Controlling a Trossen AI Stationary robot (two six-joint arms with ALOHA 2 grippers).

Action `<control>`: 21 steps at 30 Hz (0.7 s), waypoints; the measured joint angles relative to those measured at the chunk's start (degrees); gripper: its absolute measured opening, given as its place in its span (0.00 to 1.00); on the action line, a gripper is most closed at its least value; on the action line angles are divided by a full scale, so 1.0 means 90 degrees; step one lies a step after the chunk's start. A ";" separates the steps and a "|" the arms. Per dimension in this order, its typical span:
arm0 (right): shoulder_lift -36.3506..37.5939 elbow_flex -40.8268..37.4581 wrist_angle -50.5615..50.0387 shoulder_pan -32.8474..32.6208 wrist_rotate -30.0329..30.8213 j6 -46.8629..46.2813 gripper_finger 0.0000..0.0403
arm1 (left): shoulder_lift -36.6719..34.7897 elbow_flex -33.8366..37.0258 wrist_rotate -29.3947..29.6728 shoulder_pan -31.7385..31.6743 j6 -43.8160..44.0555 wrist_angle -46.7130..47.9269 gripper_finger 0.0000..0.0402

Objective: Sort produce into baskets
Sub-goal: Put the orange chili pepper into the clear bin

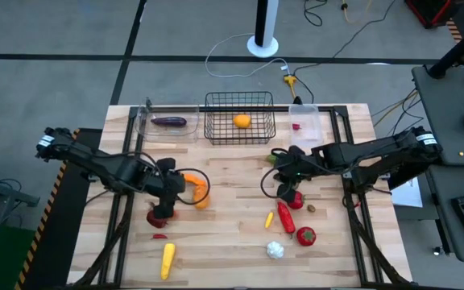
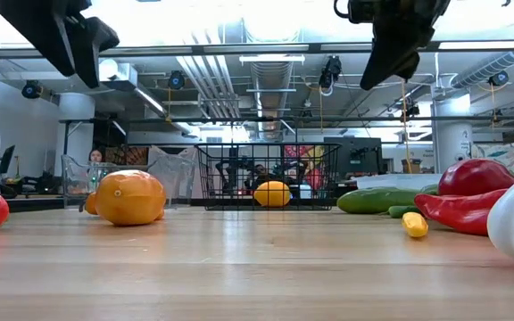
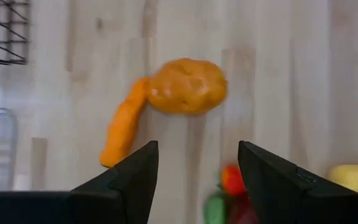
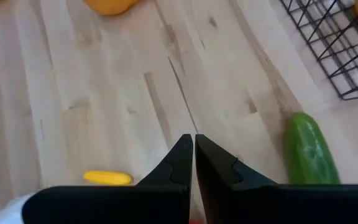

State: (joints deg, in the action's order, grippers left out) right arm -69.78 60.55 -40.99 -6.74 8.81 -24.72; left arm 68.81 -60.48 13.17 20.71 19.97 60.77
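Observation:
My left gripper [image 1: 176,193] hangs open above the table's left half, tilted down. An orange fruit [image 3: 188,86] and a carrot [image 3: 123,127] lie side by side on the wood just beyond its fingers. A red tomato [image 1: 158,216] lies below the gripper. My right gripper [image 4: 194,152] is shut, holds nothing, and hovers over bare wood at centre right, with a green cucumber [image 4: 309,152] beside it. A black wire basket [image 1: 240,117] at the far edge holds an orange [image 1: 242,121]. The clear bin [image 1: 147,121] to its left holds a purple eggplant [image 1: 169,122].
A smaller clear bin [image 1: 306,121] stands right of the wire basket. A red pepper [image 1: 286,217], a small yellow pepper [image 1: 269,219], a tomato [image 1: 305,236] and white garlic [image 1: 275,250] lie at near right. A yellow squash [image 1: 167,259] lies at near left. The table's middle is bare wood.

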 joint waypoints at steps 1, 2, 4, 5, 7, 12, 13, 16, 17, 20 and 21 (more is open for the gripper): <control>0.0000 0.0000 0.0000 0.0000 0.0023 0.0051 0.03 | -0.0039 0.0056 0.0130 0.0000 -0.0002 -0.0025 0.51; 0.0000 -0.0006 0.0010 0.0000 0.0025 0.0117 0.03 | -0.0073 0.0126 0.0242 0.0000 -0.0001 -0.0088 0.51; -0.0022 -0.0088 0.0123 0.0000 0.0030 0.0252 0.04 | -0.0139 0.0352 0.0422 -0.0004 -0.0002 -0.0382 0.51; -0.0041 -0.0145 0.0225 0.0000 0.0032 0.0302 0.05 | -0.0153 0.0498 0.0478 -0.0010 -0.0002 -0.0574 0.51; -0.0062 -0.0305 0.0510 0.0016 0.0031 0.0396 0.10 | -0.0157 0.0797 0.0498 -0.0010 -0.0028 -0.0939 0.51; -0.0097 -0.0512 0.0917 0.0015 0.0277 0.0589 0.27 | -0.0155 0.1465 0.0491 -0.0059 -0.0019 -0.1632 0.51; -0.0097 -0.0512 0.0977 0.0017 0.0378 0.0590 0.31 | -0.0156 0.1573 0.0494 -0.0085 -0.0018 -0.1684 0.51; -0.0095 -0.0515 0.1020 0.0022 0.0654 0.0628 0.41 | -0.0156 0.1905 0.0500 -0.0239 -0.0059 -0.1966 0.51; -0.0095 -0.0515 0.1081 0.0023 0.0699 0.0657 0.44 | -0.0145 0.2010 0.0548 -0.0302 -0.0075 -0.2057 0.51; -0.0095 -0.0515 0.1180 0.0022 0.0700 0.0703 0.51 | -0.0089 0.2229 0.0636 -0.0544 -0.0109 -0.2299 0.51; -0.0095 -0.0515 0.1183 0.0022 0.0701 0.0701 0.53 | -0.0082 0.2264 0.0636 -0.0633 -0.0109 -0.2349 0.52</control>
State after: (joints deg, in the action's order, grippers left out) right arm -70.63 55.92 -30.35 -6.55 15.12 -18.41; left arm 68.07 -40.11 18.90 15.01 18.98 39.63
